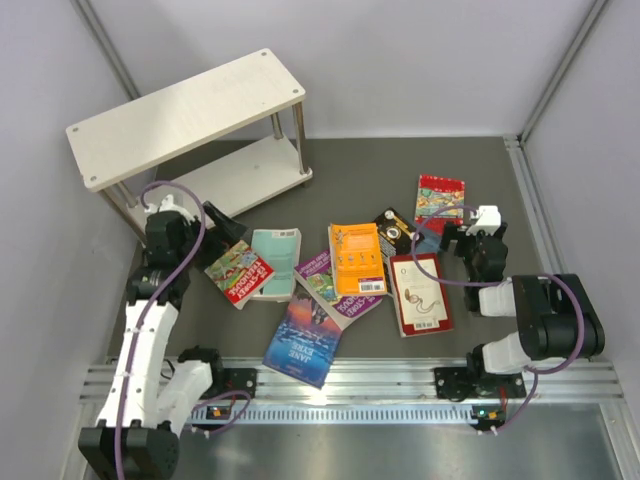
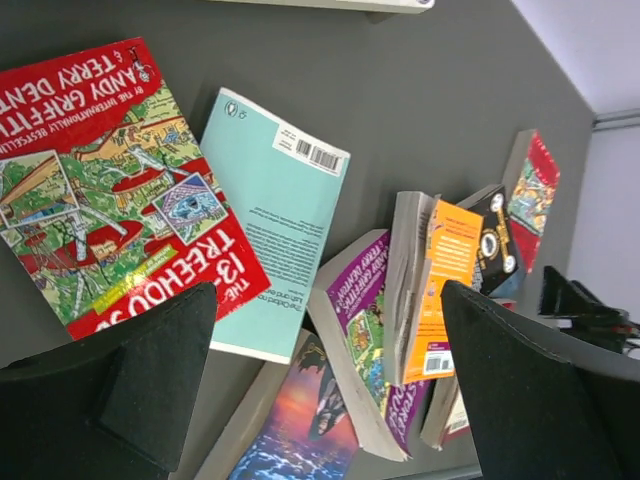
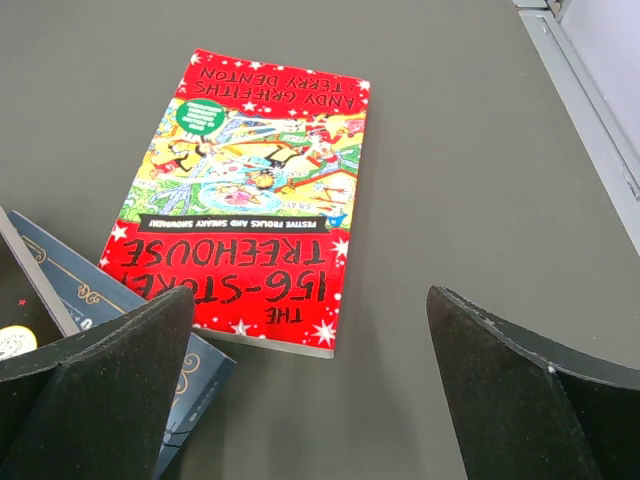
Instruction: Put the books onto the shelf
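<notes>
Books: we count about nine paperbacks, all scattered low on the bench (image 1: 360, 165), none on the shelf yet.
Shelf (image 1: 185, 115): far left at the back, both boards bare. We judge it stands angled toward the left arm so that arm can feed it.
Left end effector (image 2: 328, 320): fingers spread wide, gripping nothing and touching nothing. It hangs between the shelf and the nearest book, looking along the scatter.
Red treehouse book (image 1: 238, 272): flat, closest to the left arm, lying against the pale teal book (image 1: 277, 262). We take it for that arm's likely first pick.
Blue sunset book (image 1: 303, 342): at the near edge, partly under the purple-green book (image 1: 330, 290), so we think it has to wait.
Orange book (image 1: 357, 258): rests on the purple-green one with its page edge raised, which leaves a side free for a grip.
Black book (image 1: 393, 228): lies over a dark blue book (image 3: 95, 290), just beside the orange one.
Maroon book (image 1: 420, 292): flat, white panel up, near the right arm.
Red 156-storey book (image 3: 265, 190): flat at the rear right, its far and right sides clear of the others.
Right end effector (image 3: 310, 300): fingers fully apart and empty. It hovers by this red book's near edge, and we see no contact.
</notes>
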You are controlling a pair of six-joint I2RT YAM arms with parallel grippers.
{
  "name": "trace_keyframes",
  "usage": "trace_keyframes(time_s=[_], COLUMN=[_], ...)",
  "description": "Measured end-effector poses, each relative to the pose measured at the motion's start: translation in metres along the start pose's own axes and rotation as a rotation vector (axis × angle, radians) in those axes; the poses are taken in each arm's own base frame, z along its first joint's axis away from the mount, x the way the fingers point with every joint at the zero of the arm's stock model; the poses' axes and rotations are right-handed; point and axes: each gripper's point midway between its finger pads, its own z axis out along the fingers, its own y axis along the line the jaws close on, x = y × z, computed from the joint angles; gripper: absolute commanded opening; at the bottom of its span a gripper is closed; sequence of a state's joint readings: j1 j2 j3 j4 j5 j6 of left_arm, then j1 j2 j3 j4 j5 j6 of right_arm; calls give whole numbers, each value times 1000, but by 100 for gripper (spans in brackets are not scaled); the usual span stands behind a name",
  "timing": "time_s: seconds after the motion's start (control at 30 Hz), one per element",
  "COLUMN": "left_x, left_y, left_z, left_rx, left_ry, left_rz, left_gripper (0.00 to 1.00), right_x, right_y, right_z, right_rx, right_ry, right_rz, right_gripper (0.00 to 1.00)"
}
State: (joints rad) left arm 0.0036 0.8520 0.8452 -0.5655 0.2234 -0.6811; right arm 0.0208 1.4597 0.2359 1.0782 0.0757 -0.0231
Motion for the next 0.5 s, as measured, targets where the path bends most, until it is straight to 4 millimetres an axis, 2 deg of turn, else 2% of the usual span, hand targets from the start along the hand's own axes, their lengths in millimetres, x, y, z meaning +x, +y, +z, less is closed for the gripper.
trace_keyframes(time_s=[0.1, 0.2, 0.33, 0.5], left_x=[2, 26, 58, 71], left_y=[-9, -17, 2, 22], left_z=[-11, -9, -4, -9], left_rx=[39, 132, 52, -65], left_ry=[-17, 66, 189, 234], left_rz=[-81, -153, -232, -262], left_gripper=[99, 99, 99, 99], right_x=[0, 0, 0, 0], right_y=[0, 0, 0, 0], right_z=[0, 0, 0, 0], right_rx=[0, 0, 0, 0], right_ry=[0, 0, 0, 0], right_rz=[0, 0, 0, 0], right_gripper=[100, 100, 100, 100])
